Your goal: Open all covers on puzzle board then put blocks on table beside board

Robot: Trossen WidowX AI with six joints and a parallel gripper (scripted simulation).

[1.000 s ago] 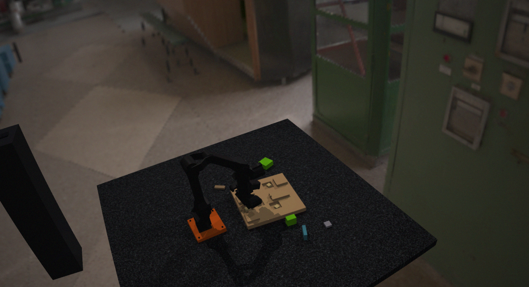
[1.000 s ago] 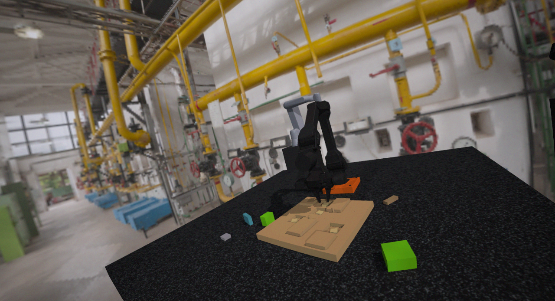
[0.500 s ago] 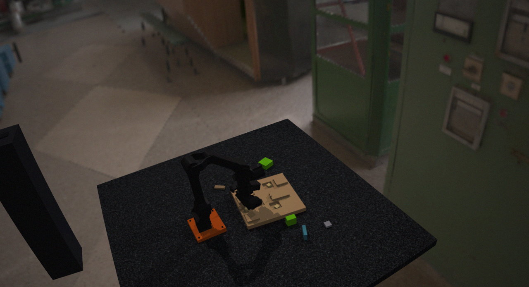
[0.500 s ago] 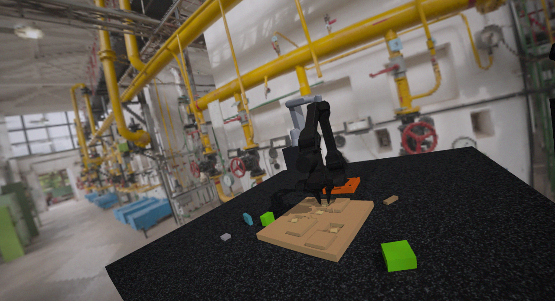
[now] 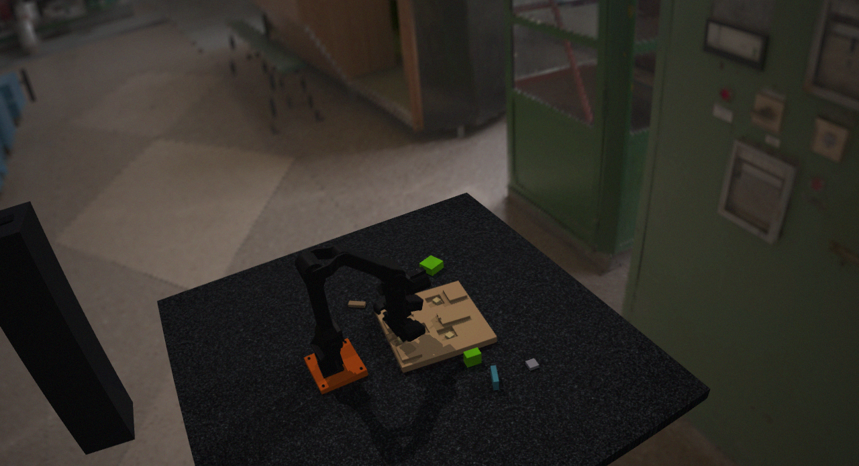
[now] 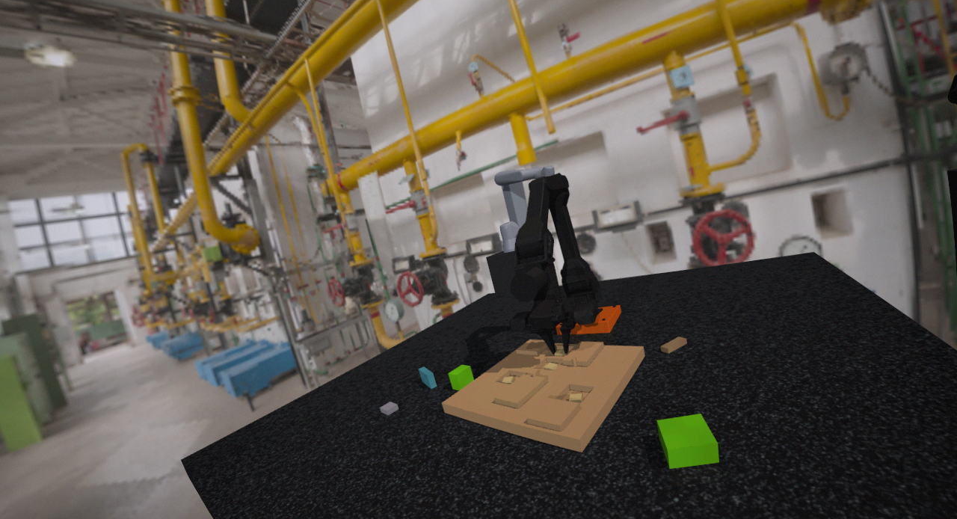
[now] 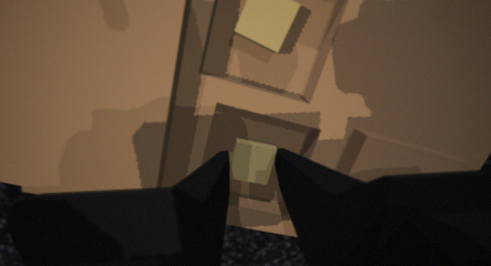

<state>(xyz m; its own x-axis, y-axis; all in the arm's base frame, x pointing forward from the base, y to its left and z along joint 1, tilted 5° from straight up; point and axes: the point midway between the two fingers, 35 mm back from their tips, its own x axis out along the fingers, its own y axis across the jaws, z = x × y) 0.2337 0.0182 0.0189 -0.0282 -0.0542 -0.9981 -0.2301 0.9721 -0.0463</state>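
Observation:
The tan puzzle board lies in front of the arm. My gripper points down into the well nearest the arm's base, shut on a pale yellow block that still sits inside the well; both fingertips meet its sides. A second yellow block sits in the neighbouring uncovered well. Two more yellow blocks, one and another, lie in open wells. Tan covers sit beside these. The arm hides the gripper's tips in the top view.
A green cube, a blue slab and a grey piece lie off one side. A larger green block and a tan piece lie off the other.

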